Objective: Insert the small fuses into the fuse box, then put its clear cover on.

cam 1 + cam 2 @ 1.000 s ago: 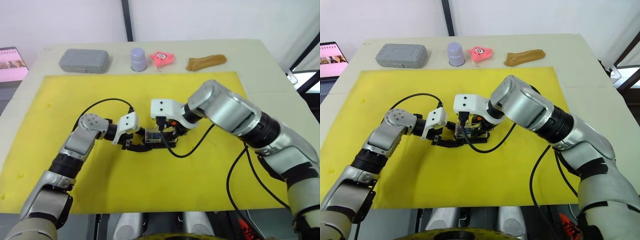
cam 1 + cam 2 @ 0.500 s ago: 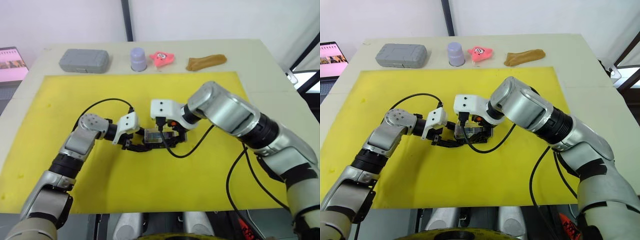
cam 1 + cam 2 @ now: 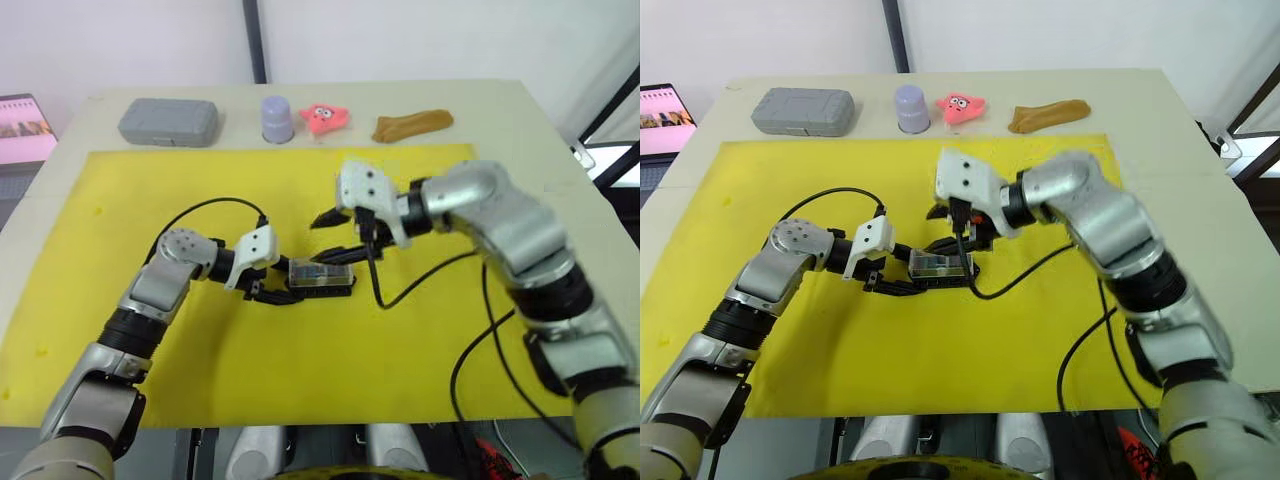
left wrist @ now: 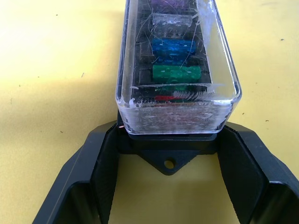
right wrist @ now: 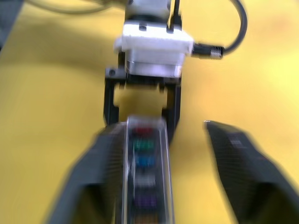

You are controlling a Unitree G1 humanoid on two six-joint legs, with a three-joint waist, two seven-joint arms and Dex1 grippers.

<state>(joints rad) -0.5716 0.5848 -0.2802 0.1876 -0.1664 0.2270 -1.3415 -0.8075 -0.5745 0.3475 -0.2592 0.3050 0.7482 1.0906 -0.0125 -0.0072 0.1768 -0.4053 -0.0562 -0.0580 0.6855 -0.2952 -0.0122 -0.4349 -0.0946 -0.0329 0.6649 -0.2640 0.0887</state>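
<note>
Left wrist view showed the left gripper with its fingers pinching the end of the fuse box, evidently to steady it on the yellow mat of the bench. The clear cover sat over the small fuses in their slots. The right gripper hung just above the box, fingers spread and empty, so the fitting looked finished.

The transparent scratched plastic clear cover is seated over coloured fuses, its black box end gripped by the left hand.
</note>
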